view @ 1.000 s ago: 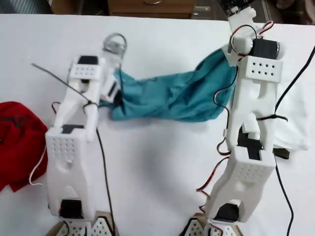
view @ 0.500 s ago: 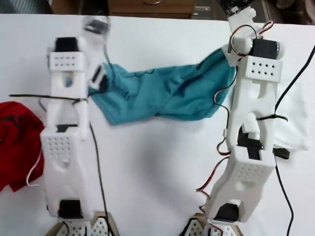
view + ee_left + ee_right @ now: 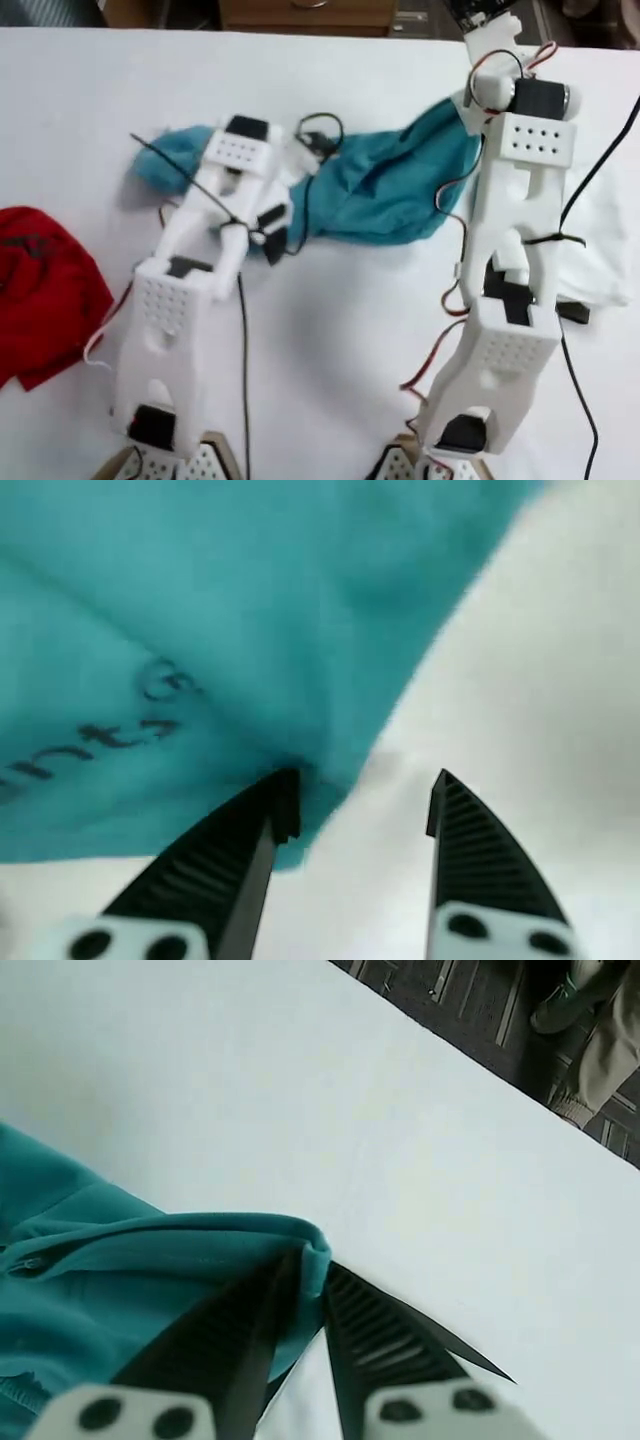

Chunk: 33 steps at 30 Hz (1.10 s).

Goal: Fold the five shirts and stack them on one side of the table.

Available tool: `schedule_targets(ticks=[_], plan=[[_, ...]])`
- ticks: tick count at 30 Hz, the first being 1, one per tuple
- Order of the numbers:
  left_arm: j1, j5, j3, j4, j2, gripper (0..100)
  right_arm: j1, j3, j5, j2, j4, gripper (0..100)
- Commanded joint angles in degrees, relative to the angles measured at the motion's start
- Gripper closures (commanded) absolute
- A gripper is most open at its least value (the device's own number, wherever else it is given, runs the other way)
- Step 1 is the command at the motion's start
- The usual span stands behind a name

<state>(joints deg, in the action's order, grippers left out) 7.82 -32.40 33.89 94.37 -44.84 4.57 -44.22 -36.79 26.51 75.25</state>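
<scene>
Teal shirt [image 3: 385, 190] stretched out, rumpled, mid-table.
Right gripper [image 3: 315, 1262] clamped on its hem; left gripper [image 3: 365, 780] released, jaws apart at its edge; red shirt [image 3: 40, 290] well apart.

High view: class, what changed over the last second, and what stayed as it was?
The left arm pulled one end of the teal shirt leftward, let go, then swung back over it; its jaws stand open. The right arm stayed, jaws shut on the shirt's other end. Unmoved: red shirt, white shirt.
</scene>
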Motion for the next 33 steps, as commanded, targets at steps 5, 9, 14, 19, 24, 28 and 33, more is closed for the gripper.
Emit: schedule_targets(ticks=[5, 9, 14, 19, 24, 28, 33], plan=[[-7.47, 2.02, 0.4, -15.12, -1.67, 80, 0.75, -2.11, 0.26, -0.48, -0.92, 97.8], [-11.6, 3.25, 0.48, -21.45, -3.6, 85, 0.75, -2.11, 0.26, -0.48, -0.92, 97.8], [-15.12, 9.93, 0.57, -25.05, -2.11, 91, 0.66, -2.11, 0.26, -0.31, -1.01, 97.8], [-15.65, 12.13, 4.18, -24.53, 0.88, 97, 0.57, -2.11, 0.26, -0.22, -1.01, 97.8], [-15.12, 12.13, 13.14, -19.34, 3.08, 96, 0.57, -2.11, 0.26, -0.22, -1.01, 97.8], [-14.24, 11.87, 20.18, -8.97, 3.25, 96, 0.57, -2.11, 0.26, -0.57, -0.92, 97.8], [-13.36, 10.55, 29.76, 8.26, 3.52, 91, 0.66, -2.11, 1.32, -3.56, 1.01, 97.8]])
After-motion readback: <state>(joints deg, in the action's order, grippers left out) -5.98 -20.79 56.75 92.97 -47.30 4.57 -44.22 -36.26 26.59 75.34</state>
